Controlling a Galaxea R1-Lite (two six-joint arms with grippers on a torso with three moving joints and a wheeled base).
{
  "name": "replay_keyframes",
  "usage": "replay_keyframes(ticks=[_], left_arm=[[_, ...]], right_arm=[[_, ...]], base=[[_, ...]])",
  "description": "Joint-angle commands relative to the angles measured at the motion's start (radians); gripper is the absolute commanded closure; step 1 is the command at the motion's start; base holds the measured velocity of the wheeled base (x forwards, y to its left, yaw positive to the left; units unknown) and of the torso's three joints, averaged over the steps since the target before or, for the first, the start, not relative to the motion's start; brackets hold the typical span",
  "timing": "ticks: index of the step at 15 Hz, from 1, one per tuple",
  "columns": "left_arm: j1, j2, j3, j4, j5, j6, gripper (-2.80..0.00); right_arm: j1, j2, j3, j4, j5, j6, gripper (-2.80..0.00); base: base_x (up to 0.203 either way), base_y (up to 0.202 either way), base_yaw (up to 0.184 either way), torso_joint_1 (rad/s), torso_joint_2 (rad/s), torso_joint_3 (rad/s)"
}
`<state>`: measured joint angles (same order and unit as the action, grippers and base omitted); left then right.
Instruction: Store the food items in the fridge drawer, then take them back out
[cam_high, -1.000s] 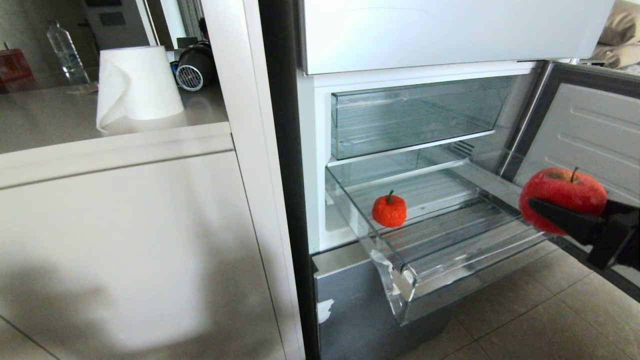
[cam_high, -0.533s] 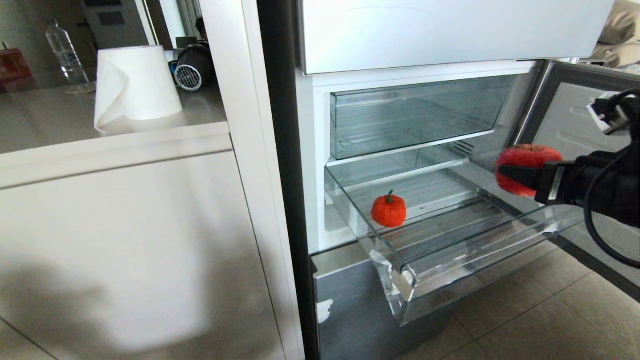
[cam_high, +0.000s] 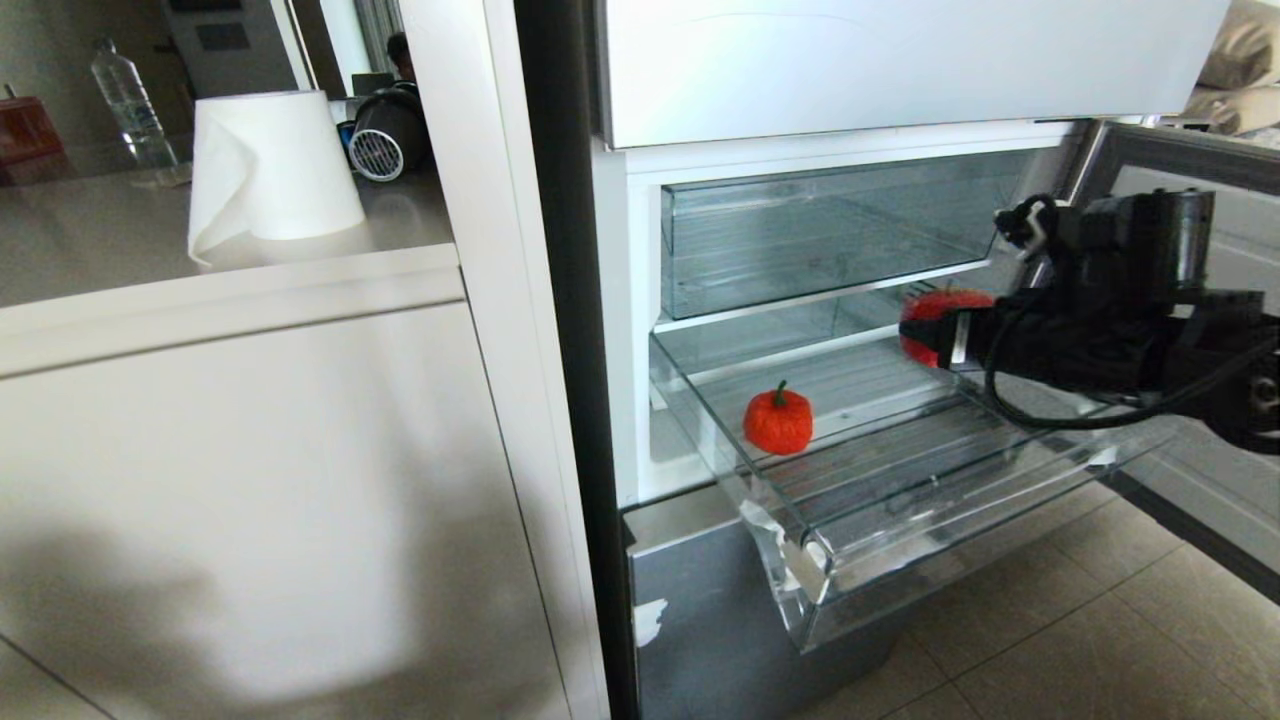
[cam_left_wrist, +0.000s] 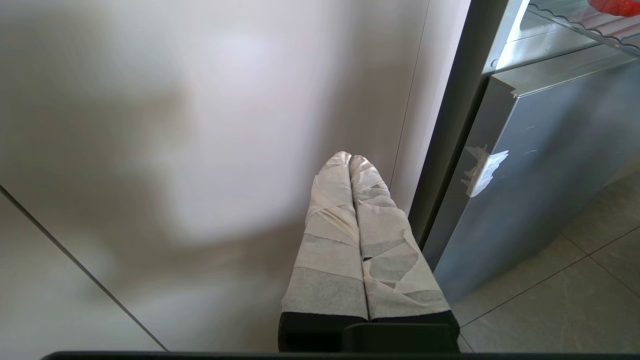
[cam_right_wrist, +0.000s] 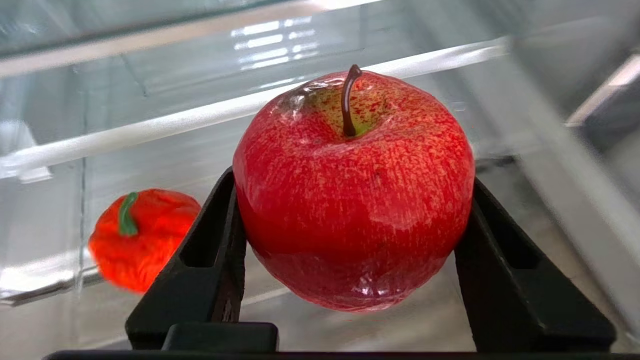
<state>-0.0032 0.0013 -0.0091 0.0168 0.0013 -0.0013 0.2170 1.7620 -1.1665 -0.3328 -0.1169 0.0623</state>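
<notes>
Food items number two: a small orange-red pumpkin-like piece (cam_high: 778, 420) with a green stem lies on the floor of the pulled-out fridge drawer (cam_high: 815, 570), near its left side, and one glossy red apple (cam_high: 930, 308) hangs above the drawer's right rear, pinched between the jaws of the right gripper (cam_right_wrist: 352, 235). At far left, one paper towel roll (cam_high: 270, 165) and one water bottle (cam_high: 125, 105) stand on the pale counter (cam_high: 120, 235). The left gripper (cam_left_wrist: 350, 160), jaws pressed together, hangs before the cabinet front (cam_high: 250, 500). Grey floor tiles (cam_high: 1080, 640) lie below.
</notes>
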Motion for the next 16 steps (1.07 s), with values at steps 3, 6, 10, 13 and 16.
replay_keyframes(ticks=[3, 6, 10, 13, 16], left_arm=[[0.000, 0.000, 0.000, 0.000, 0.000, 0.000, 0.00], [0.000, 0.000, 0.000, 0.000, 0.000, 0.000, 0.00], [0.000, 0.000, 0.000, 0.000, 0.000, 0.000, 0.00], [0.000, 0.000, 0.000, 0.000, 0.000, 0.000, 0.00], [0.000, 0.000, 0.000, 0.000, 0.000, 0.000, 0.00]], right_arm=[[0.038, 0.172, -0.098, 0.001, -0.017, -0.003, 0.00], [0.053, 0.247, -0.167, 0.000, -0.043, -0.003, 0.00], [0.056, 0.341, -0.245, 0.001, -0.056, -0.005, 0.00], [0.054, 0.388, -0.273, 0.001, -0.074, -0.006, 0.00], [0.054, 0.402, -0.285, 0.001, -0.075, -0.003, -2.80]], base=[[0.000, 0.000, 0.000, 0.000, 0.00, 0.000], [0.000, 0.000, 0.000, 0.000, 0.00, 0.000], [0.000, 0.000, 0.000, 0.000, 0.00, 0.000], [0.000, 0.000, 0.000, 0.000, 0.00, 0.000], [0.000, 0.000, 0.000, 0.000, 0.00, 0.000]])
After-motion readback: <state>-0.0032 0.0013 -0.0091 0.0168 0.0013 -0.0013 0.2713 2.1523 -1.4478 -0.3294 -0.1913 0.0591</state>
